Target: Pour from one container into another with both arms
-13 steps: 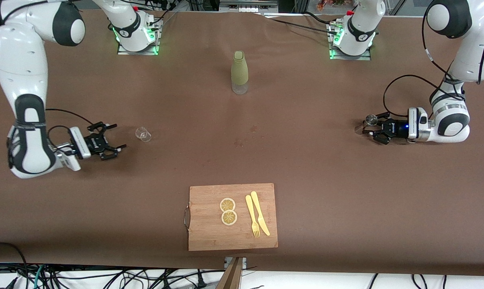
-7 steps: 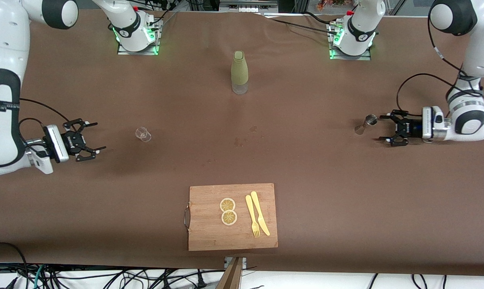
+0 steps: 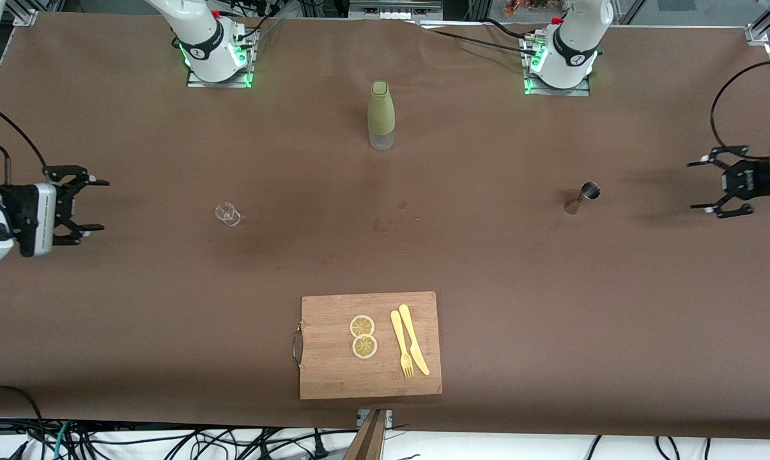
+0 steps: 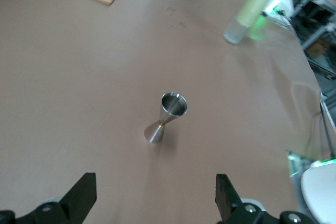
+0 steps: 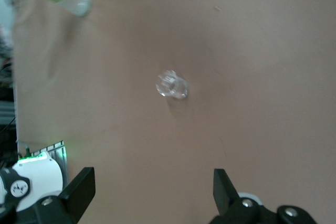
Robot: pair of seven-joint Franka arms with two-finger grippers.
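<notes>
A steel hourglass-shaped jigger (image 3: 581, 197) (image 4: 166, 117) stands upright on the brown table toward the left arm's end. A small clear glass (image 3: 227, 214) (image 5: 171, 84) stands toward the right arm's end. My left gripper (image 3: 701, 185) (image 4: 156, 199) hangs open and empty at the table's edge, well apart from the jigger. My right gripper (image 3: 94, 204) (image 5: 152, 191) is open and empty too, at the other edge of the table, far from the glass.
A green bottle with a clear base (image 3: 381, 115) stands midway between the arm bases. A wooden cutting board (image 3: 333, 377) near the front camera carries two lemon slices (image 3: 363, 336), a yellow fork (image 3: 401, 344) and a yellow knife (image 3: 414, 339).
Both arms have drawn back outward toward the table's ends. The left gripper let go of the jigger, which stays standing; the right gripper has moved away from the glass.
</notes>
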